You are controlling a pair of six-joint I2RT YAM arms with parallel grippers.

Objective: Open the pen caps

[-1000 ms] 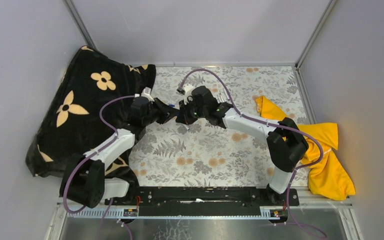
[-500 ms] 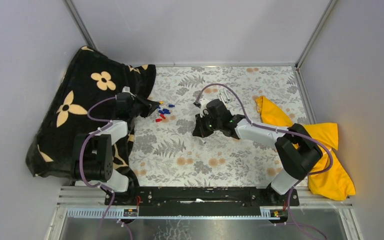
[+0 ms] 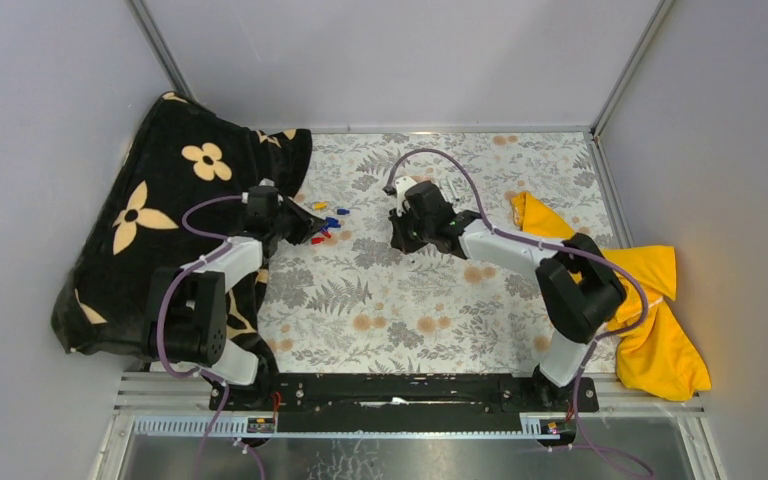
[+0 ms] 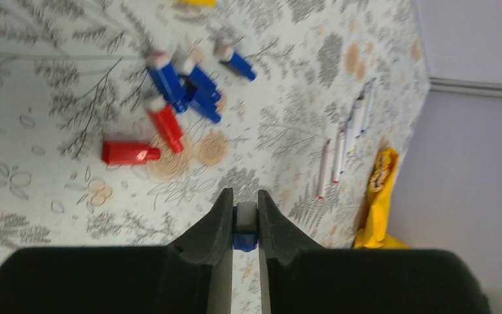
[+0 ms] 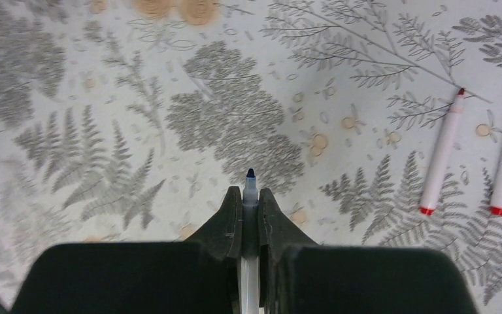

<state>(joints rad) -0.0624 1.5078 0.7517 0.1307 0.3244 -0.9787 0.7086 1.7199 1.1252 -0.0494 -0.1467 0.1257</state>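
one fern-print table cover [image 3: 410,310] is lying between a black flowered blanket [image 3: 150,200] and a yellow cloth [image 3: 660,340]. the right gripper [image 5: 250,196] is pinching a white pen [image 5: 250,188], its blue tip bared, with more pens [image 5: 441,154] lying near. the left gripper [image 4: 245,199] is squeezing a blue cap [image 4: 244,230], with loose blue and red caps [image 4: 168,84] lying ahead of it.

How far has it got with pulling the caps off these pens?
Mostly done, it seems. A cluster of loose blue and red plastic caps lies on the table, and bare white pens lie in a row. In hand: the left end effector pinches a small blue cap, and the right end effector grips a white pen with its dark tip exposed. Left to do: setting both down. No capped pen is in view.
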